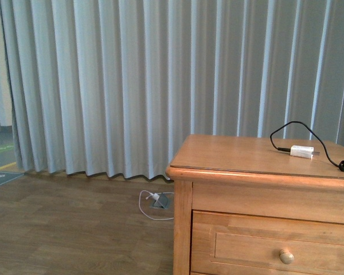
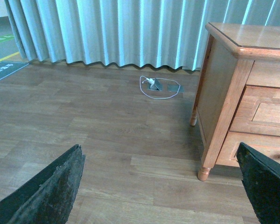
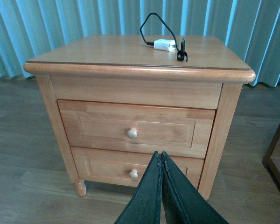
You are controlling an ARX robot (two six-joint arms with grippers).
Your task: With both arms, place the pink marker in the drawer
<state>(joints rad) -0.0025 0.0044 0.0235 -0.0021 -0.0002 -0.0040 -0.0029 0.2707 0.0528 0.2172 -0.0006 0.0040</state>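
The pink marker does not show in any view. The drawer (image 3: 107, 125) is the upper of two in the honey-coloured cabinet (image 3: 130, 58); it is closed, with a round pale knob (image 3: 132, 133). In the front view the drawer (image 1: 252, 243) sits at the lower right. My right gripper (image 3: 160, 155) is shut on nothing, in front of the cabinet and below the drawer's level. Off to the cabinet's side, my left gripper (image 2: 158, 149) hangs open and empty over the wooden floor, with the left part of the drawer's front in view. Neither arm shows in the front view.
A white charger block (image 3: 164, 45) with a looped black cable lies on the cabinet top (image 1: 235, 152). A white cable and small plug (image 2: 158, 86) lie on the floor by the pale curtain (image 1: 132, 86). A dark frame (image 3: 277, 149) stands beside the cabinet.
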